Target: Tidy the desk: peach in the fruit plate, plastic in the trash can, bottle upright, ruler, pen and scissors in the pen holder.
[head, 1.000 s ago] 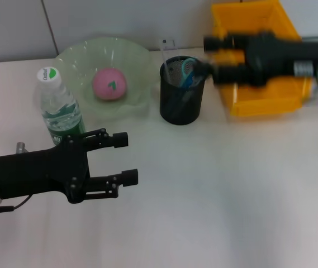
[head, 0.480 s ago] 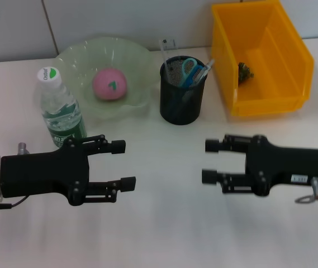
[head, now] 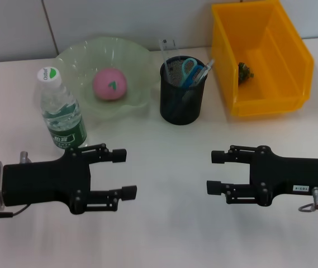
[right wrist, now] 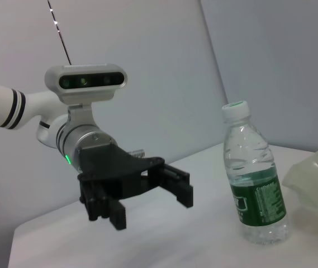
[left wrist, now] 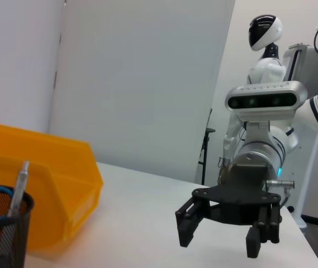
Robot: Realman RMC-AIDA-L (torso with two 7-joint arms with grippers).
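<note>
The pink peach (head: 109, 85) lies in the pale green fruit plate (head: 79, 60). A clear bottle (head: 61, 111) with a green label stands upright beside the plate and also shows in the right wrist view (right wrist: 256, 181). The black mesh pen holder (head: 181, 107) holds the scissors (head: 190, 67), the pen (head: 206, 69) and the ruler (head: 165, 51). A scrap of plastic (head: 245, 70) lies inside the yellow trash can (head: 265, 104). My left gripper (head: 125, 174) hovers open and empty in front of the bottle. My right gripper (head: 214, 172) hovers open and empty, facing it.
In the left wrist view the right gripper (left wrist: 221, 237) hangs over the white table (left wrist: 131, 218), with the pen holder (left wrist: 2, 237) and trash can (left wrist: 47, 178) nearer, at the left. The right wrist view shows the left gripper (right wrist: 147, 204) and the plate's rim (right wrist: 315, 176).
My right arm swung back from above the pen holder and trash can, down to the table's front right. The left gripper sank slightly.
</note>
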